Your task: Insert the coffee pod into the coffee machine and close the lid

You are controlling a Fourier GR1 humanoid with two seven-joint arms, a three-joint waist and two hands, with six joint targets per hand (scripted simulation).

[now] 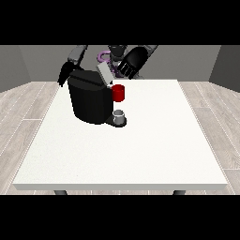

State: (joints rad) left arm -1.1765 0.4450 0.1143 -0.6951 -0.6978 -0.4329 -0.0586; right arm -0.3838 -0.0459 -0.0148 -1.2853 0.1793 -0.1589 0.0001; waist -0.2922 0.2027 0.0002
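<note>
The black coffee machine point(90, 101) stands on the white table point(140, 150) at the back left. Its grey lid point(104, 74) is raised and tilted back. A red thing at the machine point(118, 93) sticks out on its right side. Below it, a small grey thing point(120, 115) rests on the machine's base. The hand at the view's right point(131, 63) hovers just above and right of the lid's upper end, its fingers relaxed and holding nothing. Behind the machine's top left corner hangs the hand at the view's left point(65, 74), partly hidden.
The table's front edge point(122, 186) lies near the bottom of the view. A wooden floor point(23, 117) surrounds the table, with grey walls behind the robot.
</note>
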